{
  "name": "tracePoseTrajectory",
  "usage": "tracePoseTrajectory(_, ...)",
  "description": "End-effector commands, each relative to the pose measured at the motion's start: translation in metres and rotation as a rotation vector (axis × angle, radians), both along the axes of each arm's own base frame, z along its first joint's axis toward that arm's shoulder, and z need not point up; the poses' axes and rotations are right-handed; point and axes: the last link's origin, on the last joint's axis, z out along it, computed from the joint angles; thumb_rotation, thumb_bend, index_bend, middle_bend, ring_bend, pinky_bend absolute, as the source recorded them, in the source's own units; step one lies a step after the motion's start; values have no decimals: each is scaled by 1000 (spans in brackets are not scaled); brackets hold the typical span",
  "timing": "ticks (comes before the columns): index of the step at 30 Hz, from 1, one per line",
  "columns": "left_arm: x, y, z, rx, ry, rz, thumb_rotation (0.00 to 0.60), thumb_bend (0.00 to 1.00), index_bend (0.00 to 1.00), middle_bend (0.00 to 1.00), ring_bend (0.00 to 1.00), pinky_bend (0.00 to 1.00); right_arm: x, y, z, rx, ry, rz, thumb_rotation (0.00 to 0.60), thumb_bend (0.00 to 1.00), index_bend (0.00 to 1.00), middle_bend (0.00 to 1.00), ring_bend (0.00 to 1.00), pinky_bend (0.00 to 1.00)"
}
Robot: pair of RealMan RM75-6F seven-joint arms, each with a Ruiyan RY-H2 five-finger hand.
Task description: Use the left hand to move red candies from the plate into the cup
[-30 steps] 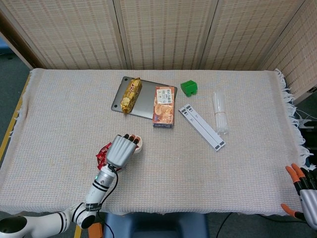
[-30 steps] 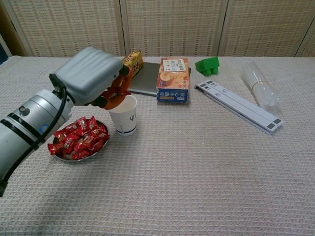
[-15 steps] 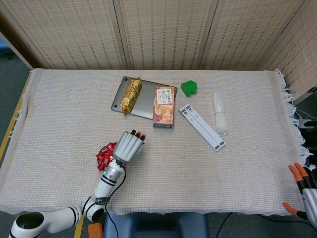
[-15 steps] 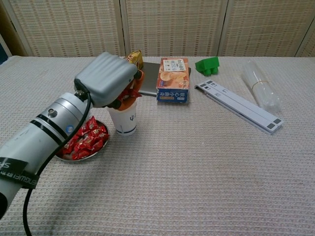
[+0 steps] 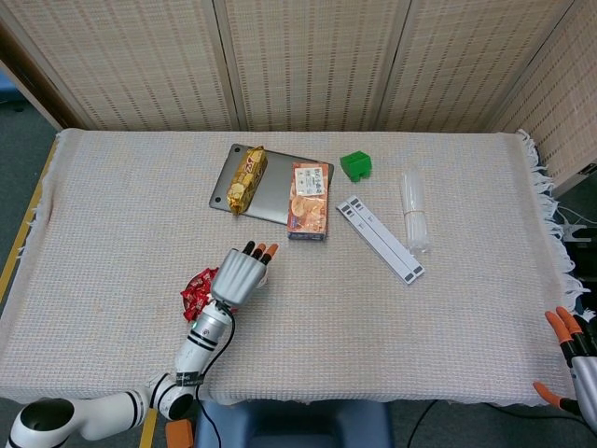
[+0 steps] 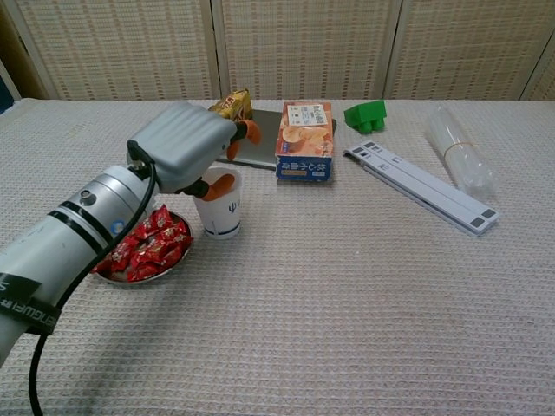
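Left robot hand: my left robot hand (image 6: 184, 146) is right above the small white paper cup (image 6: 220, 213). The fingers look spread out over the cup's top. I see no candy in them, so I think the hand holds nothing.
Right robot hand: my right robot hand (image 5: 578, 359) waits at the far right edge of the counter (image 6: 364, 286), well away from the job. Its orange fingertips are apart and it holds nothing.
Candies: the red wrapped candies (image 6: 147, 249) sit in a pile on the small round metal plate (image 6: 149, 276). The plate is just beside the cup, on its left.
Cup: it stands up straight on the woven cloth. I cannot see inside it from here.
Other stuff: a yellow snack bag (image 5: 247, 177) lies on a flat grey laptop (image 5: 280, 191). An orange biscuit box (image 6: 304, 139), a green toy block (image 6: 365, 115), a long white strip (image 6: 422, 187) and a clear plastic roll (image 6: 459, 159) lie farther back.
What could go wrong: the cup is light and my hand is very close to its rim. If I pull back too low, I might knock the cup over. My arm also hangs over the plate, so I might push it and spill the candies.
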Motion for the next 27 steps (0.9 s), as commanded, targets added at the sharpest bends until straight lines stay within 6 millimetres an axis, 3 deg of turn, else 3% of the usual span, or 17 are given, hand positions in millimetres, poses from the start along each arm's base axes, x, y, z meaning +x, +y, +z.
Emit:
tracePoseTrajectory(1,-4,-6,6,-12,-7,7,600,418,225,372,364,978,0,0,-1,3,1,1,600,43,0,0,0,0)
tracePoseTrajectory(5,-16,-29,22,-73,-86,26,600,407,203,343,357,986,1,1,0,2,-1,5,600,44,0,0,0,0)
tracePoseTrajectory(9,-49,-61,39,-175,-114,112,600,380,128,253,278,1000,2,3,-1,4,-3,12,600,43,0,0,0,0)
tracePoseTrajectory(14,-82,-82,49,-201,-96,204,600,351,63,166,220,1000,4,4,-3,16,-2,23,600,44,0,0,0,0)
tracePoseTrajectory(20,-102,-94,40,-198,-83,229,600,346,91,173,233,1000,6,6,-5,29,-3,35,600,44,0,0,0,0)
tracePoseTrajectory(27,-104,-91,21,-165,-39,184,600,350,121,216,265,1000,7,8,-5,31,-5,42,600,44,0,0,0,0)
